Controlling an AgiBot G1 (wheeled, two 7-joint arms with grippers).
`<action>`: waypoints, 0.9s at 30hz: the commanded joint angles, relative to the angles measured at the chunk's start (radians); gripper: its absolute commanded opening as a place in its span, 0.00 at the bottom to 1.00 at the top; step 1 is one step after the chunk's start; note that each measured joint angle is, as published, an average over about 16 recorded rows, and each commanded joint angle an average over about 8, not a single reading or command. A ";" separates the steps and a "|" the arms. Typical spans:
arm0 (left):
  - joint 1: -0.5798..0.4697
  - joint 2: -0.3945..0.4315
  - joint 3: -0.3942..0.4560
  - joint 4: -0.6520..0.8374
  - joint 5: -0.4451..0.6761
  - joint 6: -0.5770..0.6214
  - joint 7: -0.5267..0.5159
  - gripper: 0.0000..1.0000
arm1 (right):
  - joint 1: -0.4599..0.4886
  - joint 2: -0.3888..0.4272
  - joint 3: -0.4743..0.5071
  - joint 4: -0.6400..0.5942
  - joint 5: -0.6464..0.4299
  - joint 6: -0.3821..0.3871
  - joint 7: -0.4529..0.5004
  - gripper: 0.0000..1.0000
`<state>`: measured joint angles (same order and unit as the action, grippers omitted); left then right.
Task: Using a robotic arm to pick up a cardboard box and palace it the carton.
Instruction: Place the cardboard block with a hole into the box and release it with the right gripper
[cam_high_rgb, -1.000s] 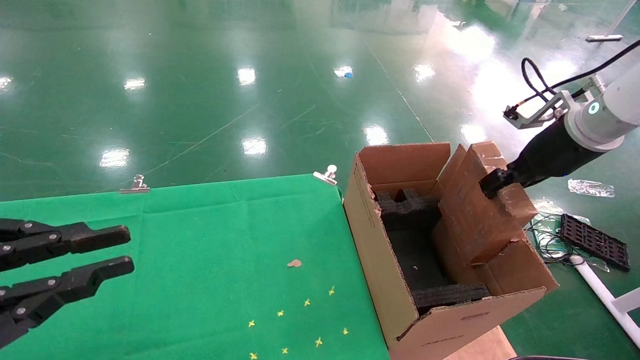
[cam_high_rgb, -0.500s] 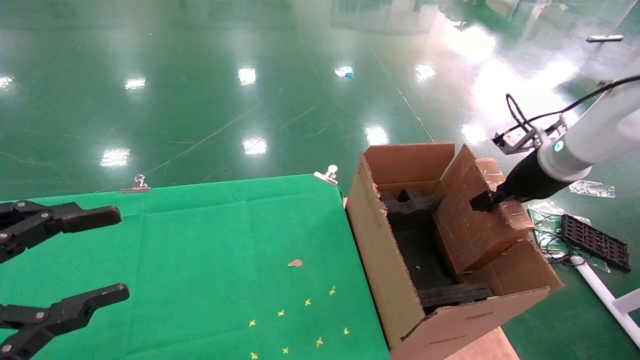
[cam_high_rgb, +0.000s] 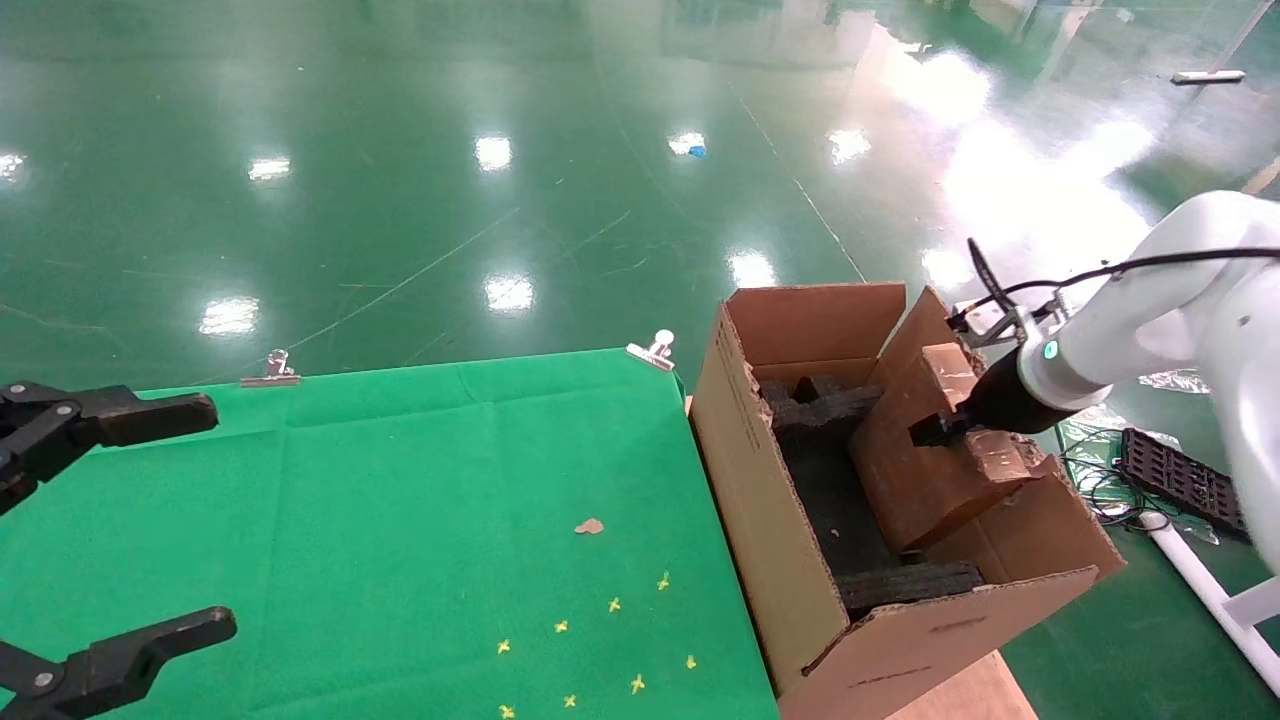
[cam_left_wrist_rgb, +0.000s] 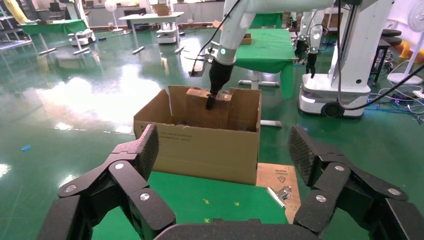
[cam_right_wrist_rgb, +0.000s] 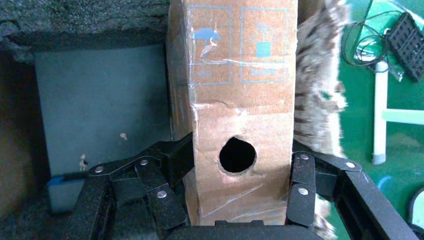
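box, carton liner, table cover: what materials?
Box: brown cardboard, matte, with clear tape strips and a punched hole; held in the right hand.
Liner: black foam by its look, coarse and blocky.
Cover: green cloth, probably; creased, clipped at the edge.

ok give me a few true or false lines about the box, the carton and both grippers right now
1. The right gripper is shut on the cardboard box. True.
2. The cardboard box lies flat on the green cloth. False: it is held partly inside the carton, along its right side.
3. The left gripper is open above the green cloth. True.
4. The carton has white foam inside. False: the foam is black.
5. The cardboard box has a round hole in one face. True.
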<state>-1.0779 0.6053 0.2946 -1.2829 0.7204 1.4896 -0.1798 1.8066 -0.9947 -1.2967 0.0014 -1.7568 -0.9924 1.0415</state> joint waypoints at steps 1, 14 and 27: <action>0.000 0.000 0.000 0.000 0.000 0.000 0.000 1.00 | -0.019 -0.007 0.003 0.002 0.004 0.022 0.003 0.00; 0.000 0.000 0.001 0.000 -0.001 0.000 0.000 1.00 | -0.117 -0.028 0.026 0.012 0.038 0.058 -0.015 0.06; 0.000 -0.001 0.002 0.000 -0.001 -0.001 0.001 1.00 | -0.109 -0.017 0.025 0.014 0.036 0.051 -0.051 1.00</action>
<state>-1.0783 0.6046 0.2961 -1.2828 0.7193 1.4889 -0.1790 1.6994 -1.0117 -1.2720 0.0147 -1.7209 -0.9439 0.9908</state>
